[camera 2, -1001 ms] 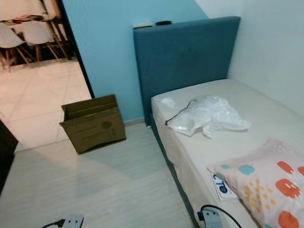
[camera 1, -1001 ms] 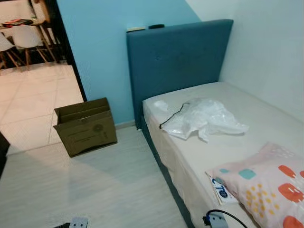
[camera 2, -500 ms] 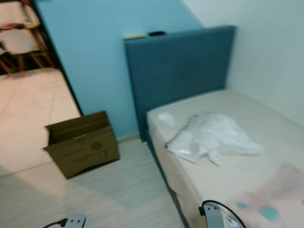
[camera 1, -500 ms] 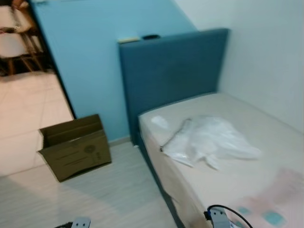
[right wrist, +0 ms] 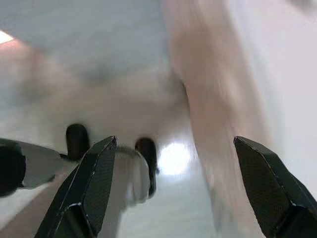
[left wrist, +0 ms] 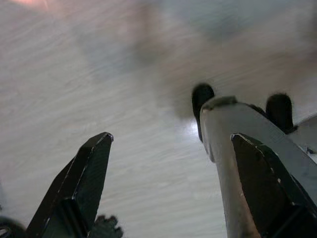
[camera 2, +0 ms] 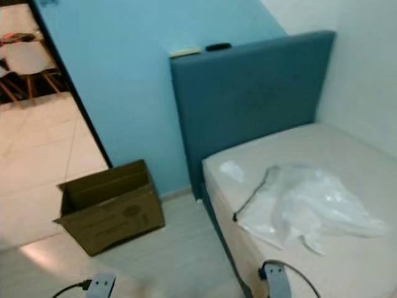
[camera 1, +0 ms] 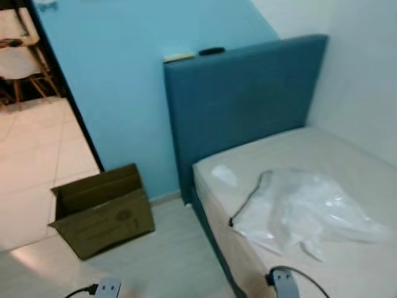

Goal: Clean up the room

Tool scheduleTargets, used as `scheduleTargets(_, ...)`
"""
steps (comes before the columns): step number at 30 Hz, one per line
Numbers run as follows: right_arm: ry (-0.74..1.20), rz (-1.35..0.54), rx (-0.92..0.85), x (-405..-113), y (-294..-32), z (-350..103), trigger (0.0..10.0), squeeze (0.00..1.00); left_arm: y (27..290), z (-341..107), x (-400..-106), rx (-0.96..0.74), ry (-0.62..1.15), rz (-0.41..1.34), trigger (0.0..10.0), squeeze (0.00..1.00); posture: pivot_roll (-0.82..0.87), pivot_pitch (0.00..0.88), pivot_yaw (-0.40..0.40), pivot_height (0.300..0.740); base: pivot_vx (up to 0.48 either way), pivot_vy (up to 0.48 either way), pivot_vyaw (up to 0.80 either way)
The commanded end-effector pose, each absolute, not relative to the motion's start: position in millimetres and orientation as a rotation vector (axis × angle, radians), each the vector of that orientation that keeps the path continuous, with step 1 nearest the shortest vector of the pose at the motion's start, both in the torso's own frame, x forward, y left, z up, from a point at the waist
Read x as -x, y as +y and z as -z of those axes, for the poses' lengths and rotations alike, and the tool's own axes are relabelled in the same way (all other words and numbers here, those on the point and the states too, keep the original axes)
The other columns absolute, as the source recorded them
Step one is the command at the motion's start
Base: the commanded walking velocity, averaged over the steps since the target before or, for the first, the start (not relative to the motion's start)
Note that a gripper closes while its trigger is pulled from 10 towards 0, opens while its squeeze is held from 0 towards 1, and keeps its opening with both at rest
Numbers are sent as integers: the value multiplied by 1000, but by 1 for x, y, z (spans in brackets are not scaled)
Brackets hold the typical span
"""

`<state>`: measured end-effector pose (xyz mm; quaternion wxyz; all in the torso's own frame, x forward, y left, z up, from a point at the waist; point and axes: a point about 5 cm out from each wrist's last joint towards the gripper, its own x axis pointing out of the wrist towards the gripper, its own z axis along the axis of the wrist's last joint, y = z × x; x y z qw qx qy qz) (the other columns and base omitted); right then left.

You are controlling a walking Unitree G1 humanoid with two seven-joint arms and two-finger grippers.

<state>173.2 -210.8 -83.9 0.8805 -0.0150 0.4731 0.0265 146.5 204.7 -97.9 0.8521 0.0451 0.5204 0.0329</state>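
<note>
A crumpled clear plastic bag [camera 1: 308, 210] with a thin black cord lies on the beige mattress [camera 1: 347, 155] of a bed with a blue headboard [camera 1: 242, 99]. A small white scrap [camera 1: 223, 174] lies near the mattress's head end. An open brown cardboard box [camera 1: 102, 211] stands on the floor left of the bed. My left gripper [left wrist: 171, 188] hangs open above the pale wood floor [left wrist: 74, 79]. My right gripper [right wrist: 178, 193] hangs open beside the bed's side. The arms' wrist ends [camera 1: 107, 288] [camera 1: 284, 284] show at the bottom edge of the head views.
A doorway at the left leads to a tiled room with white chairs [camera 2: 25, 62]. Two small objects, one pale [camera 1: 178, 57] and one black [camera 1: 212, 51], rest on top of the headboard. A white wall [camera 1: 366, 74] runs along the bed's right side.
The camera has moved closer and tilted up, so the headboard and the bag look larger. The patterned pillow has left the picture. Both arms still hang low.
</note>
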Motion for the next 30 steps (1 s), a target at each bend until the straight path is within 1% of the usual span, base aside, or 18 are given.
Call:
scheduleTargets(1,967,-89,28,-178,-200,83,10000,0,212,97,-145,-114,1102,-78,10000,0,-131,0,44,740,480,0,656)
scheduleTargets(5,945,-107,33,-184,-198,80,10000,0,210,96,-148,-102,1092,-84,10000,0,-123,0,25,740,476,0,800)
scheduleTargets(6,931,-118,34,-189,-197,78,10000,0,204,95,-154,-71,1067,-94,10000,0,-116,0,15,740,371,0,800)
scheduleTargets(9,927,-118,35,-191,-198,77,10000,0,201,94,-157,-56,1055,-99,10000,0,-116,0,15,740,371,0,800)
scheduleTargets(15,912,-119,53,-195,-200,75,10000,0,195,93,-162,-43,1039,-86,10000,0,-115,0,6,740,0,0,800)
scheduleTargets(18,894,-109,61,-199,-201,72,10000,0,190,91,-169,-19,1016,-58,10000,0,-122,0,1,740,0,0,0)
scheduleTargets(30,851,-122,69,-212,-199,65,10000,0,179,88,-179,-4,993,-24,10000,0,-126,0,-3,740,0,-433,0)
